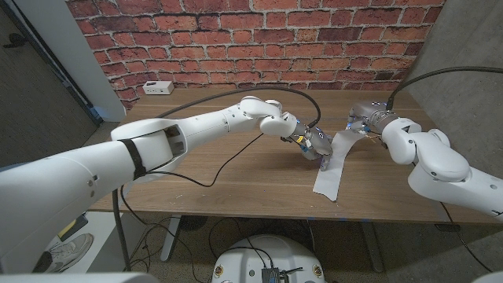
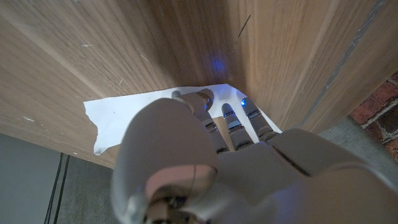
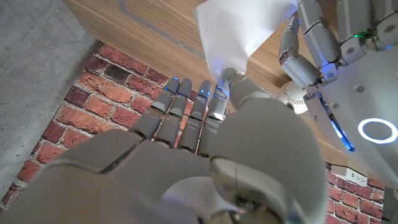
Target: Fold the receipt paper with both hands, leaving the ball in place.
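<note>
Right robot hand pinches the receipt paper end; left robot hand presses its middle.

Place: a lab or test room
Signs: bare brick wall; wooden surface with loose cables trailing beneath; small white device; grey concrete wall

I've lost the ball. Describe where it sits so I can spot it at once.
On the wooden table, look behind the left robot hand, where the left arm hides it from the head view. In the right wrist view the ball sits beside the left hand: small, round, whitish and stitched, unlike the flat paper.
</note>
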